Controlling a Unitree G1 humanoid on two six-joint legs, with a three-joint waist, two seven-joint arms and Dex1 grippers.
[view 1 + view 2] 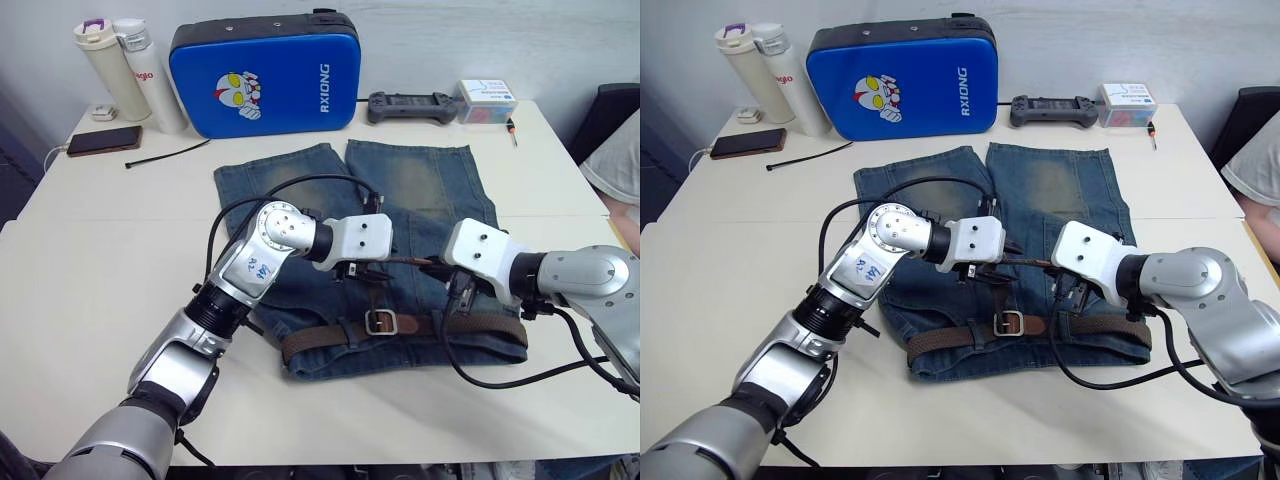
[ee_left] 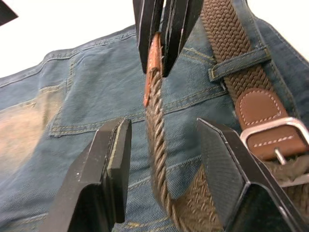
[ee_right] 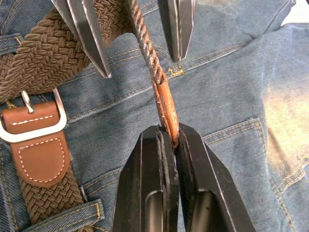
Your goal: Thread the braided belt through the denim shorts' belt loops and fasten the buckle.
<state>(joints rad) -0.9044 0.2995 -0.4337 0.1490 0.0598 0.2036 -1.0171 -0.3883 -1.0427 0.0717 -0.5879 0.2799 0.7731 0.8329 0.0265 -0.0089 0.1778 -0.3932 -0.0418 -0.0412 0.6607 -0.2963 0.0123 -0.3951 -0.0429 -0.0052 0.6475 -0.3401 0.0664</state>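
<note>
On the white table (image 1: pixel 90 250) I see the denim shorts (image 1: pixel 420 180) centred, my right gripper (image 3: pixel 168 145) pinching the braided belt (image 2: pixel 159 159) tip, left gripper (image 2: pixel 166 145) partly open around it, buckle (image 1: pixel 379 321) at 6 o'clock.

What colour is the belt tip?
Tan leather, on the belt tip; clearest in the right wrist view.

Braided belt (image 2: pixel 159 159): rough woven cloth, smooth leather tip. Buckle (image 3: pixel 34 126): shiny metal. Denim shorts (image 3: pixel 231 77): faded matt cotton.
</note>
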